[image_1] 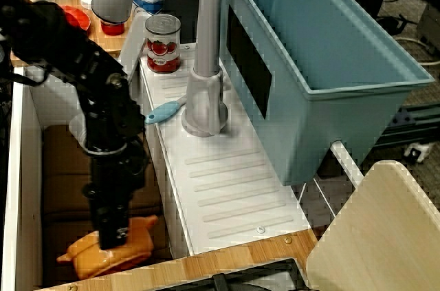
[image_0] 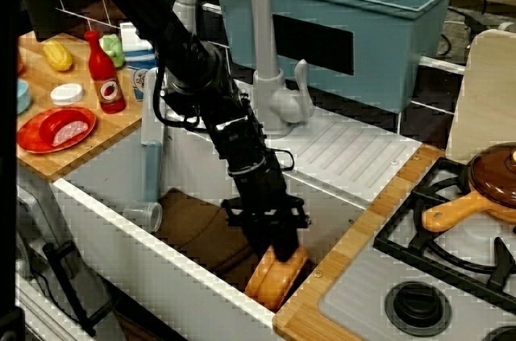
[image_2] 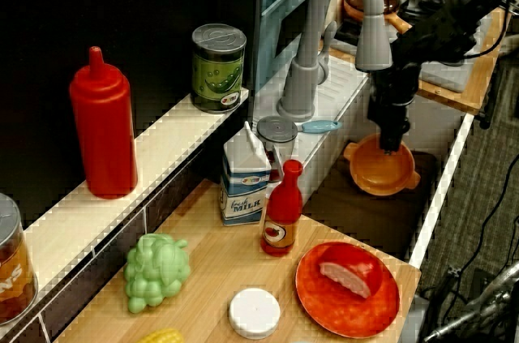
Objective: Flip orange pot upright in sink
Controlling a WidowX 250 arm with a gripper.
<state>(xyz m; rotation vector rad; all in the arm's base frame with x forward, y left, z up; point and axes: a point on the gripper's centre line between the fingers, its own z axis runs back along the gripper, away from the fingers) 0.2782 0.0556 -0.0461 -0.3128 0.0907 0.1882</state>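
The orange pot [image_0: 274, 278] stands on its edge at the right end of the sink [image_0: 113, 220], against the sink's right wall, above the brown mat [image_0: 201, 232]. In the side view its open mouth [image_2: 381, 169] faces along the sink, so it is tilted, not upright. My black gripper [image_0: 280, 251] reaches down from above and is shut on the pot's upper rim. It shows the same way in the overhead view, gripper [image_1: 113, 236] on pot [image_1: 130, 253], and in the side view [image_2: 392, 142].
A grey faucet [image_0: 262, 27] and blue-grey tub [image_0: 347, 18] stand behind the sink. A grey tube [image_0: 151, 155] leans in the sink's left part. An orange-handled pan with brown lid [image_0: 488, 184] sits on the stove. Ketchup bottle [image_0: 105, 75] and red plate [image_0: 56, 129] are on the left counter.
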